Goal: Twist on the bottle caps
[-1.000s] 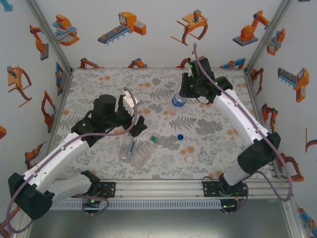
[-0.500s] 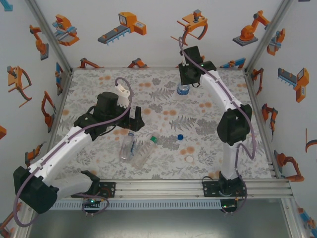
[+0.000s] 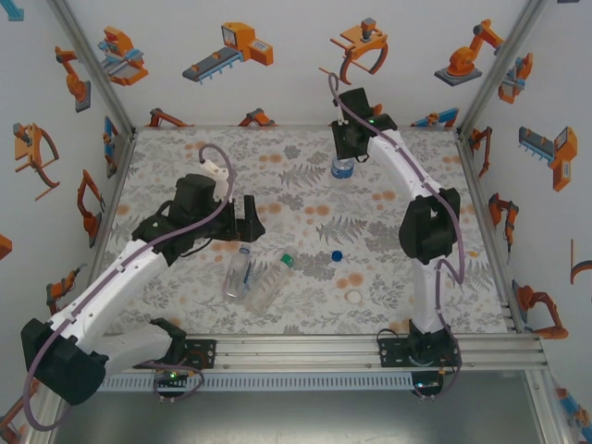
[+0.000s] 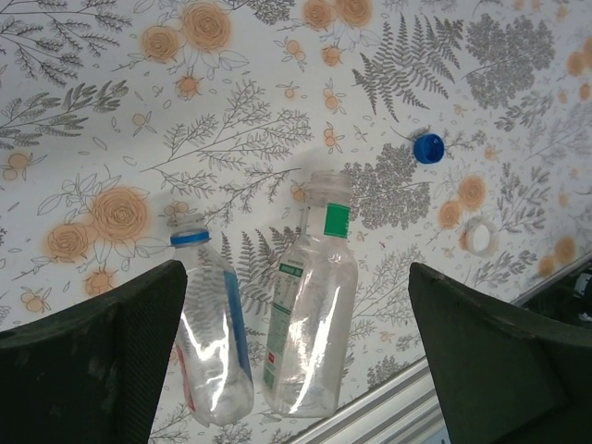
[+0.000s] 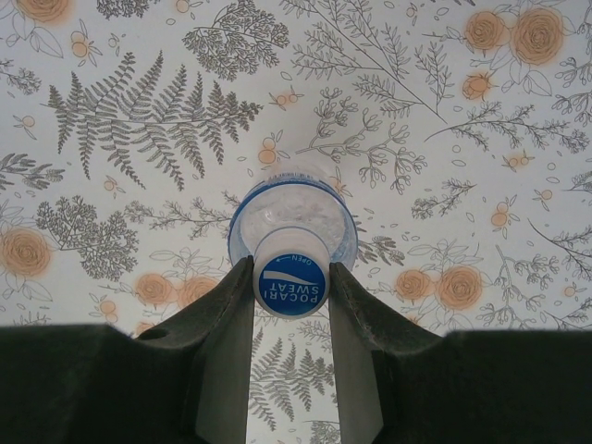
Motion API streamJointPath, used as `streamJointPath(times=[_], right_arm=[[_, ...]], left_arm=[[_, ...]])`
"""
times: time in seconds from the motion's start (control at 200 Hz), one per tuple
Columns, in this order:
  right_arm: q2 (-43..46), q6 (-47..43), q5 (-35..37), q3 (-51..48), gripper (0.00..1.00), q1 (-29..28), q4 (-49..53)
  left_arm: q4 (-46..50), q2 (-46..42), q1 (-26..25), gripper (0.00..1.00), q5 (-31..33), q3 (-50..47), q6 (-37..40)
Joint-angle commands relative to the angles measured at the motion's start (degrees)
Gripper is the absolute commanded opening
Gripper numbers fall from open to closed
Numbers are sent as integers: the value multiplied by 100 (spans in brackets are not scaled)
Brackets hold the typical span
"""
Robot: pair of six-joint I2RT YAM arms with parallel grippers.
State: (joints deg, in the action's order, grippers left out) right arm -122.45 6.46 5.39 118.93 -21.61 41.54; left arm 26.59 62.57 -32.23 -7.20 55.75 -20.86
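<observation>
**A:** Nearest us, a white cap lies flat on the flowered table. Two clear ribbed bottles lie side by side with open mouths under the left gripper, whose fingers are spread wide and empty.

**B:** And the loose blue cap?

**A:** Just beyond them. Farthest off, the right gripper pinches the fitted blue cap on the standing bottle.

**B:** That thin plastic looks crinkly. I'd hold the hard cap level and turn it squarely, or the threads may cross.
</observation>
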Motion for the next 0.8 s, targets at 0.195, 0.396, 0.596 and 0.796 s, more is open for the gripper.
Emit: streamJointPath(times=[0.195,0.396,0.596,0.796], right_arm=[[0,105,6,115,50,28,9],[241,97,6,159,53,32,115],[709,213,-108,-54,54,31,136],[1413,458,-378,-618,55,33,141]], left_arm=[[72,-87,444,97,-1115,-75,331],[815,259,623,97,-819,207,381],[1261,851,650,97,-1742,674,524],[1385,893,277,97,-1830,701,900]])
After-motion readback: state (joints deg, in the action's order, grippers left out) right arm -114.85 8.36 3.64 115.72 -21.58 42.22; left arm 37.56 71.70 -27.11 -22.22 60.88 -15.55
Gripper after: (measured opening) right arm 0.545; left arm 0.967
